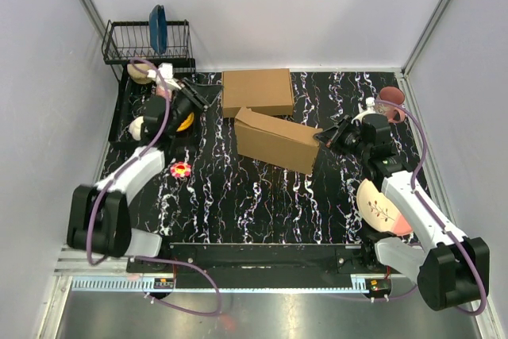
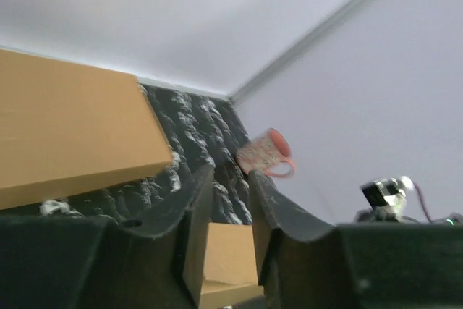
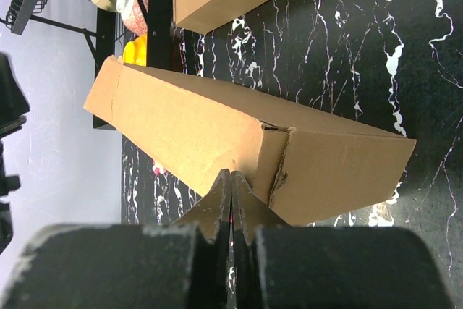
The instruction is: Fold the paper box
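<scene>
The paper box is brown cardboard and lies slanted in the middle of the black marbled table, its long lid not quite flush. My right gripper is shut, and its tips press against the box's side wall near a torn corner, with no cardboard between the fingers. My left gripper hovers off the box's far left, near the rack. It is open with nothing between its fingers. The box's end shows beyond the gap.
A second, neatly formed brown box lies at the back, just behind the paper box. A black dish rack with a blue plate stands back left. A pink mug is back right, a patterned plate beside the right arm, a small red flower near the left arm.
</scene>
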You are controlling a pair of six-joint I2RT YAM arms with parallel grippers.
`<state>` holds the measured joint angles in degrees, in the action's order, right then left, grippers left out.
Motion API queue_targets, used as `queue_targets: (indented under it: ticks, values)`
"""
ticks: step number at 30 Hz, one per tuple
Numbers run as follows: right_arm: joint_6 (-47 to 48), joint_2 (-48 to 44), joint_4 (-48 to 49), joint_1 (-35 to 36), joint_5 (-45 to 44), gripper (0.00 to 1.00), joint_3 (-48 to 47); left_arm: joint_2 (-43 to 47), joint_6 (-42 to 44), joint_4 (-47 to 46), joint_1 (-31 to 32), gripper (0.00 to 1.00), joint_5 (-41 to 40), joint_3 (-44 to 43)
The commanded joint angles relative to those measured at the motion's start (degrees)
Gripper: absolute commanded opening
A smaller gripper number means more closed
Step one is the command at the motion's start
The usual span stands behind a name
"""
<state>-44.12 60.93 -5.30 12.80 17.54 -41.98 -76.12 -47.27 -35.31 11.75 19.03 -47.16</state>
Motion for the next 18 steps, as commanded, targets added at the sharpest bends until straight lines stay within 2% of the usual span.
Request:
queue_targets:
  ticks: [1,4,7,10,12,13,14,15,18]
  values:
    - [2.4,1.7,-2.8,-0.1,-0.7,0.02,0.8,-8.7,-15.4,-22.4,-0.5,0.26,22.2,-5.1]
    - [2.5,1.9,-2.8,-0.1,-0.5,0.02,0.7,-12.4,-16.4,-23.8,-0.3,0.21,25.4,-5.1]
    - [2.9,2.4,-2.9,-0.2,-0.5,0.02,0.6,-13.4,-13.4,-22.4,0.7,0.16,26.9,-3.4]
    - [3.0,3.2,-3.0,-0.1,-0.3,0.02,0.3,-13.8,-6.8,-13.0,2.4,0.08,26.8,-3.2]
    - [3.2,3.6,-3.3,-0.2,-0.4,0.02,0.1,-14.2,-2.6,-1.1,4.3,0.02,25.3,-5.1]
    - [3.4,3.5,-3.9,-0.1,-0.6,0.02,0.0,-14.1,3.6,4.4,5.1,0.01,24.1,-6.1]
    - [3.7,3.3,-4.1,-0.1,-0.7,0.02,-0.2,-14.1,7.1,16.0,5.8,0.0,22.6,-7.1]
    - [3.8,3.0,-4.3,-0.1,-0.9,0.02,-0.1,-14.4,9.6,21.2,6.5,0.0,18.6,-8.8]
    - [3.9,2.9,-4.5,-0.1,-0.6,0.02,0.0,-17.0,12.0,29.2,6.0,0.0,15.0,-7.4]
